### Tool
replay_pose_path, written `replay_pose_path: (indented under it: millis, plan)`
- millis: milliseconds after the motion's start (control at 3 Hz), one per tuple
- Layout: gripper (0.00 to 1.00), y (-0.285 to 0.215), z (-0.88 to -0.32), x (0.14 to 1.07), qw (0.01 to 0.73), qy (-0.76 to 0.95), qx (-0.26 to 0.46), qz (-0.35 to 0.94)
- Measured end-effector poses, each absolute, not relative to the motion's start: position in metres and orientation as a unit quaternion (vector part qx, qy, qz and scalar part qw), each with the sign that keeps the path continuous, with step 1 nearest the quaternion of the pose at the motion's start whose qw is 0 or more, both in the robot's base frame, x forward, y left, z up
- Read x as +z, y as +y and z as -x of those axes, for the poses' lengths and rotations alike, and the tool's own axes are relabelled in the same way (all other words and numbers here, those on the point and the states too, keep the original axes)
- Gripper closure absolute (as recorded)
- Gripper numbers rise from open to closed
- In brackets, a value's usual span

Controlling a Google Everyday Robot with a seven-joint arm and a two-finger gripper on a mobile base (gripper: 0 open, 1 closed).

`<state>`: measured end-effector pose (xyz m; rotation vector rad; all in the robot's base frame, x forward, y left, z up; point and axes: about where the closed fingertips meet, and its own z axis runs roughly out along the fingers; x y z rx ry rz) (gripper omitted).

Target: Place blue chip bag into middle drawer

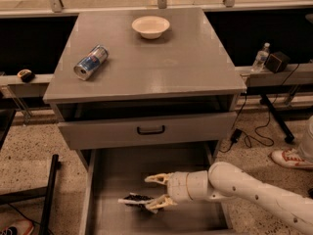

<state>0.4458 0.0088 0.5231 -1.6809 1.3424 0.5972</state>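
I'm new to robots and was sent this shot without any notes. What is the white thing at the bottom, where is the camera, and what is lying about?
One camera looks down on a grey cabinet from its front. The white tube that comes in from the lower right is the robot's arm. At its end is the gripper, two pale fingers, reaching into the pulled-out middle drawer. The fingers are spread apart. The blue chip bag, a small dark packet, sits at the tip of the lower finger, low in the drawer, and does not look clamped. On the cabinet top are a white bowl and a blue-and-silver can on its side.
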Motion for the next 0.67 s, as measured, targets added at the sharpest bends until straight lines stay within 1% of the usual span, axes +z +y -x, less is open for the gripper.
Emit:
replay_pose_path:
  millis: [333, 667]
  plan:
    - [0.0, -0.0074, -0.4386, 0.5417, 0.438, 0.532, 0.235, 0.685]
    - [0.0, -0.0069, -0.4361, 0.5412, 0.436, 0.531, 0.238, 0.686]
